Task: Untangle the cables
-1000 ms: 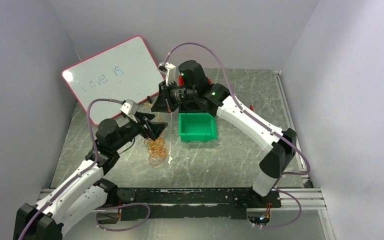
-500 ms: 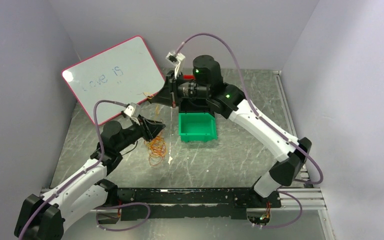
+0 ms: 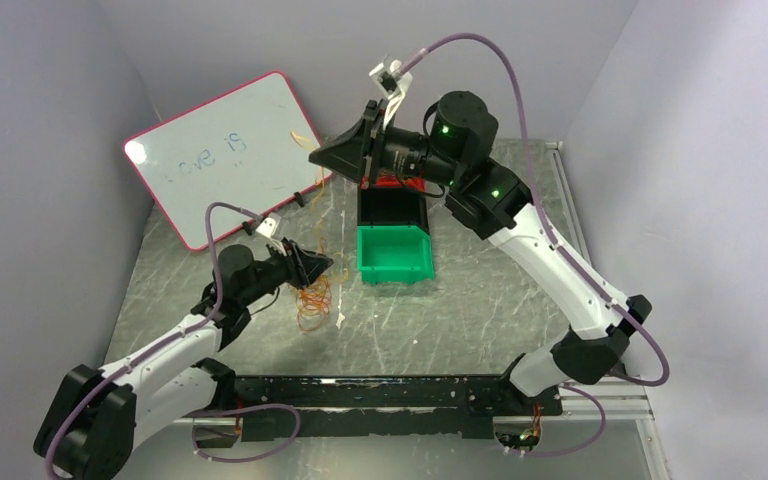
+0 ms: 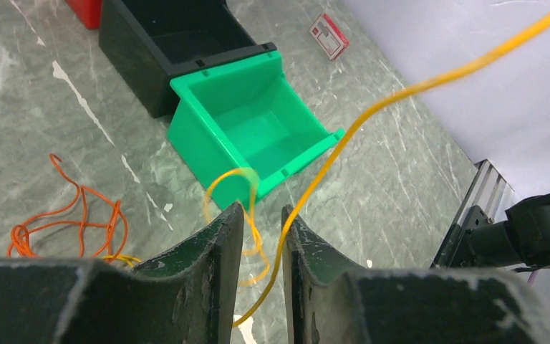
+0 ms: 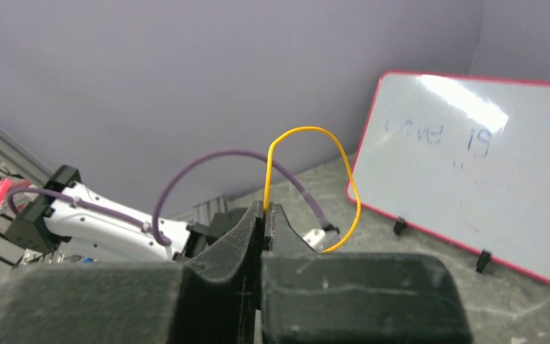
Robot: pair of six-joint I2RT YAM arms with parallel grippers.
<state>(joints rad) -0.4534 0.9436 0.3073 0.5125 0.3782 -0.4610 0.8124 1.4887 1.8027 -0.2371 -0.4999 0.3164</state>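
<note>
Under left gripper [image 3: 324, 266]: cables [image 3: 312, 300]; yellow strand [image 5: 344, 155] pinched in right gripper [image 5: 264, 208].

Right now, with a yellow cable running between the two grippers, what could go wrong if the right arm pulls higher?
1. The right gripper pinches the yellow cable only at its fingertips, so a harder pull may slip it free.
2. That cable passes through the narrow gap of the left gripper. If it isn't clamped there, the orange tangle may be dragged up with it rather than separated, or its knots may tighten.
</note>
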